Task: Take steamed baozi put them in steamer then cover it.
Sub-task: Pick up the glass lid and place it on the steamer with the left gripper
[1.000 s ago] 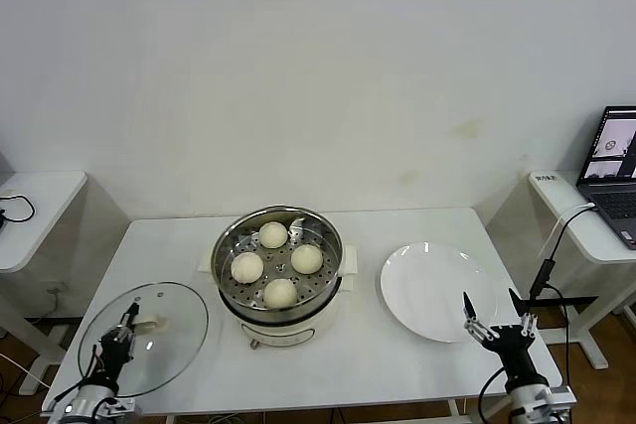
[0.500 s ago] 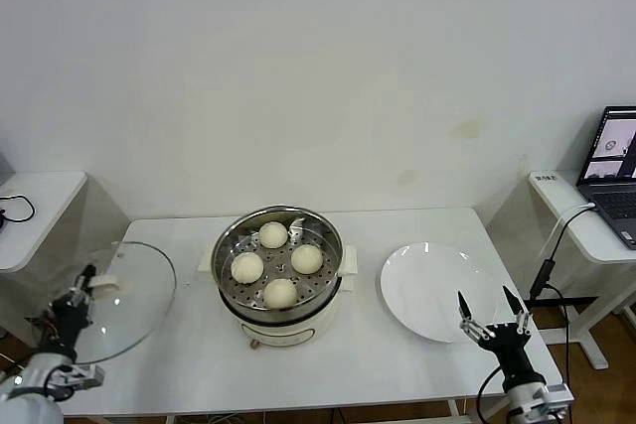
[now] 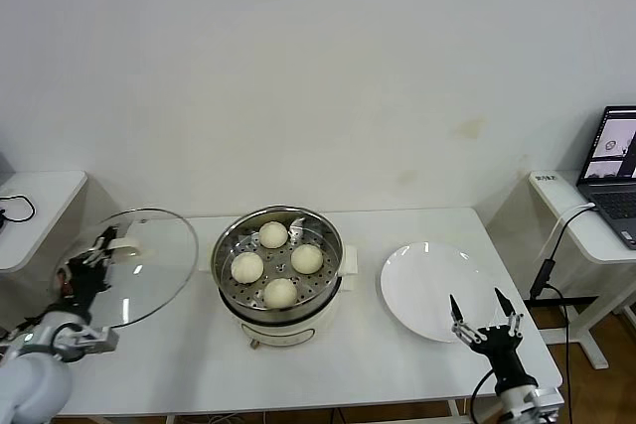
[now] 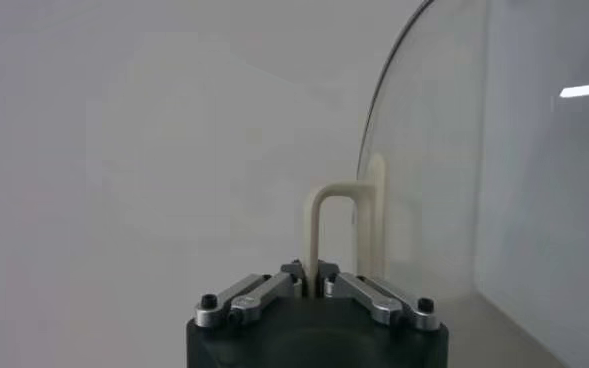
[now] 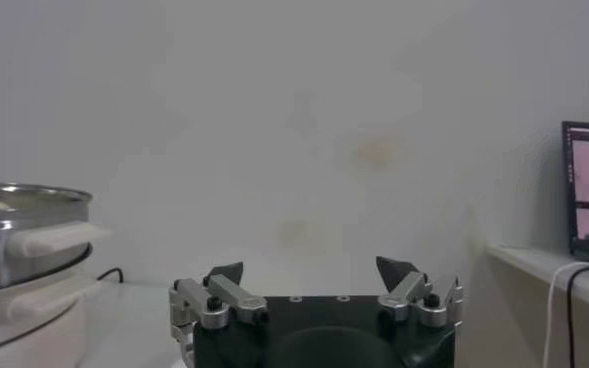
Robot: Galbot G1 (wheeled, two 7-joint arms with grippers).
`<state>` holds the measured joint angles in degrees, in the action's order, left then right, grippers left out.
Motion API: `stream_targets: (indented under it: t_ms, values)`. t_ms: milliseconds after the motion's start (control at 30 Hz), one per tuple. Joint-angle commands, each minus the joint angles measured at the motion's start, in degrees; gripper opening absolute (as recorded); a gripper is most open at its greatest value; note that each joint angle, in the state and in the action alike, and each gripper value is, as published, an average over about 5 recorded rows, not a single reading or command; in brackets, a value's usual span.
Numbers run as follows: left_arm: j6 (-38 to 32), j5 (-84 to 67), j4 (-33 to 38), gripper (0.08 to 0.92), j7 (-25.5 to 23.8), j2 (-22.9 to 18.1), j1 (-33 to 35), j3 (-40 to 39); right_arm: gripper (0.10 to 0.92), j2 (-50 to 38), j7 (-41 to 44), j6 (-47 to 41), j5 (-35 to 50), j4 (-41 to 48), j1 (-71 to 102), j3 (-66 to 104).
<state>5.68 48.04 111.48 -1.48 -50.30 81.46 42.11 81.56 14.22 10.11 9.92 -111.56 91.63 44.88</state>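
The round clear glass cover with a metal rim (image 3: 127, 267) hangs tilted in the air just left of the shiny round stainless-steel steamer (image 3: 279, 275), its cream-white bar handle (image 4: 336, 232) clamped in the left tool (image 3: 92, 263). Four smooth cream-white steamed baozi (image 3: 280, 262) sit on the steamer's perforated tray. Right of the steamer lies a flat white plate (image 3: 434, 290) on the white surface (image 3: 358, 354); beyond its near edge the right tool (image 3: 483, 322) hovers, fingers spread apart, holding nothing.

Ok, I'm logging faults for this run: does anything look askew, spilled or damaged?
Nothing stands out. Four buns sit in the steamer. The left gripper holds the glass lid tilted, off to its side. The plate is bare, the right gripper open.
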Motion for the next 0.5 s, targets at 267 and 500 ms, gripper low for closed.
stream_targets:
  t_ms: [267, 500]
  values:
    - [12.97, 8.28, 3.47, 0.144, -8.43, -5.07, -20.44, -29.26, 0.823, 2.5, -0.82, 1.22, -6.5, -0.14, 0.31, -3.06]
    - [13.99, 14.46, 0.29, 0.144, -10.6, -10.62, -25.55, -33.69, 0.823, 3.5, -0.83, 1.52, -7.5, 0.95, -0.14, -4.06]
